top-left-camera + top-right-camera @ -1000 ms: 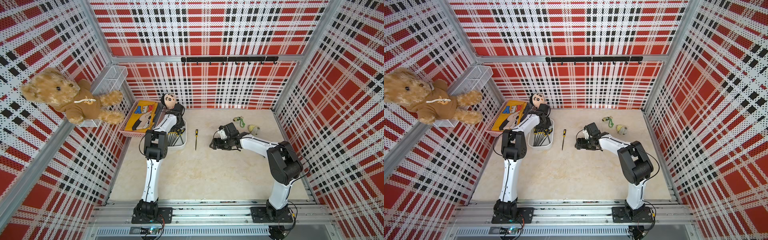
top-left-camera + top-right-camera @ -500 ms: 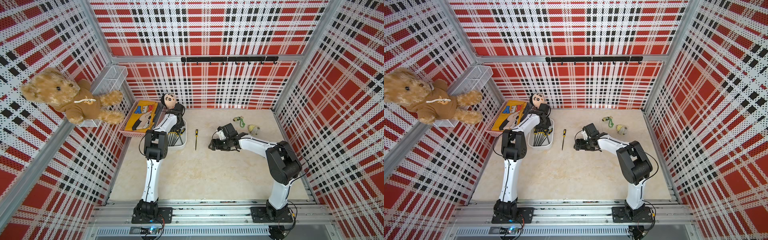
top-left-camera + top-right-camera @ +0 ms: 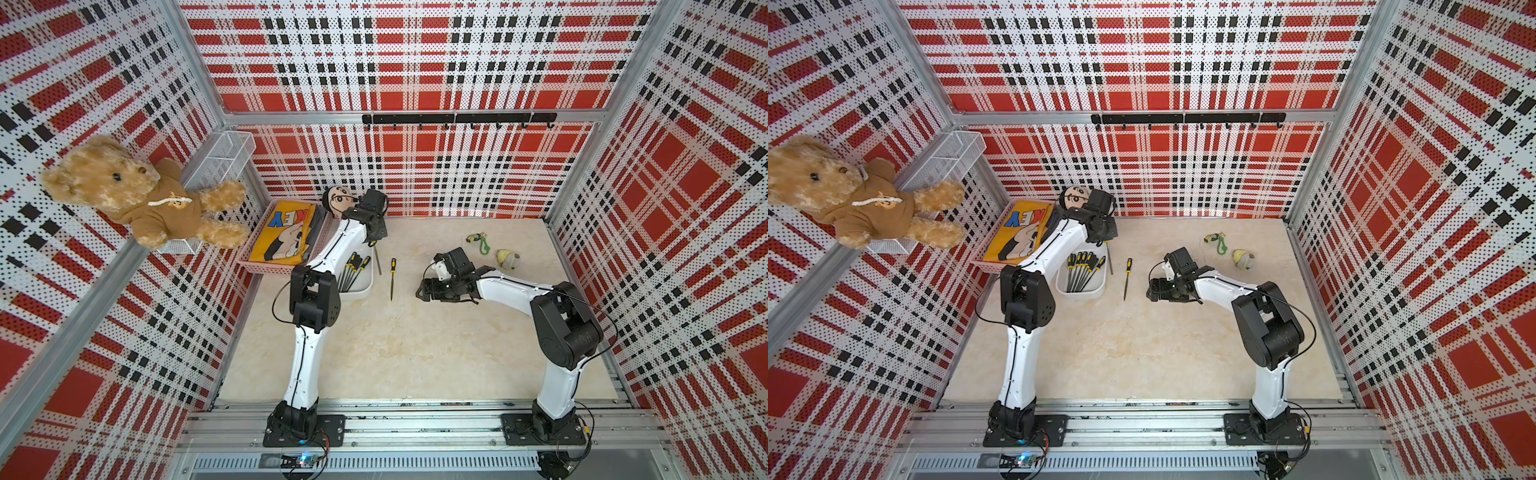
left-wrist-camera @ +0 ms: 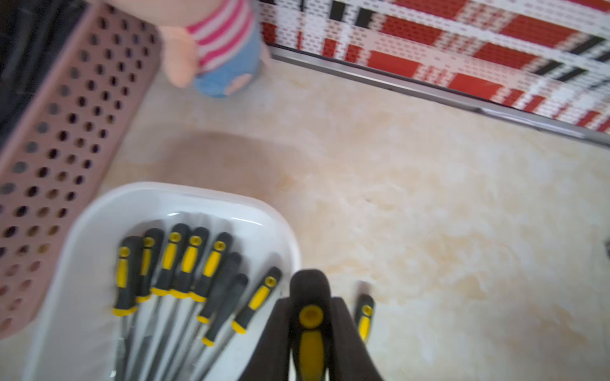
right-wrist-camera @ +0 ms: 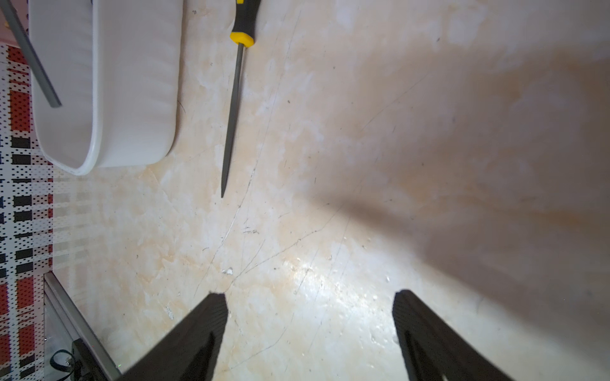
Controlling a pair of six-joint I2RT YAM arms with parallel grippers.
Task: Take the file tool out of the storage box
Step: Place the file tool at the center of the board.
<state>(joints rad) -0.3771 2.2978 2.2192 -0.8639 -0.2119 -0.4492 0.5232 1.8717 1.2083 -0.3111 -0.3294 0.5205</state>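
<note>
1. Within the last second the right gripper [image 5: 310, 297], jaws wide and empty, edged toward the black-and-yellow-handled steel file [image 3: 1127, 277] lying on the beige table [image 3: 1142, 353], just beside the shallow white plastic storage box [image 3: 1080, 296].
2. The left gripper [image 4: 311, 316] stayed clamped on the handle of a second file [image 4: 309, 287] and lifted it clear of the box.
3. Count: eight files [image 4: 171, 260] in the box, one held, one on the table; two grippers.
</note>
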